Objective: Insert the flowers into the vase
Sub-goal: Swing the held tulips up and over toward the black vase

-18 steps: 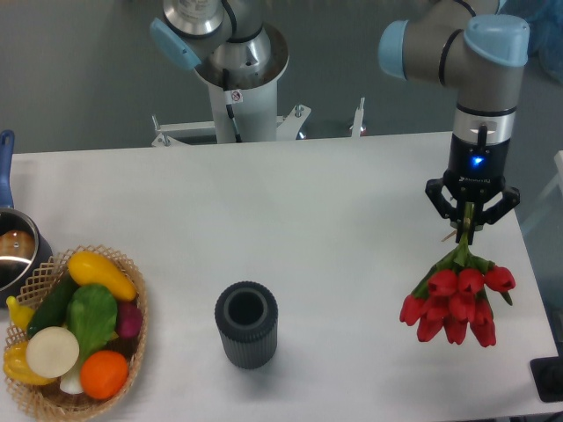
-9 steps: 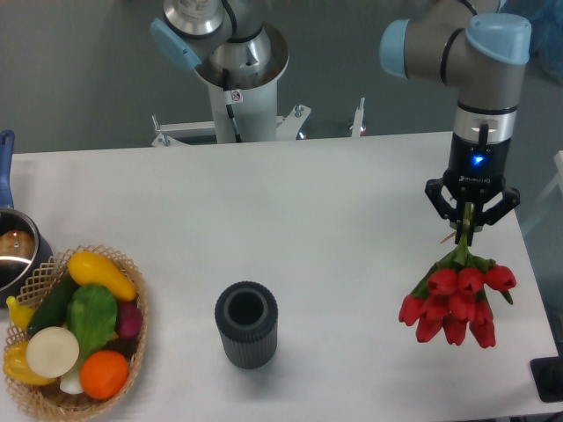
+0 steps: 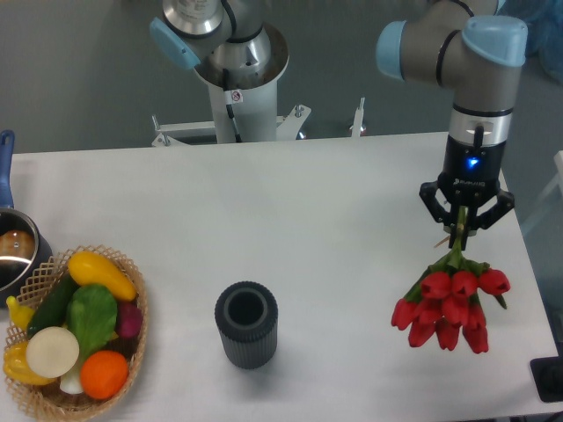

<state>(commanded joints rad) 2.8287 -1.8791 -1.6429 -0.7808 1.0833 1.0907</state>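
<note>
Gripper (image 3: 459, 236) grips red tulip flowers (image 3: 449, 308) by green stems.

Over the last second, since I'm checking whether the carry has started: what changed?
The end effector, shut on the stems of the flowers, shifted slightly left in the picture, toward the vase, carrying the bunch with it. The grip is unchanged and the buds hang below as before. The vase, the basket of vegetables and the pot stayed put.
</note>
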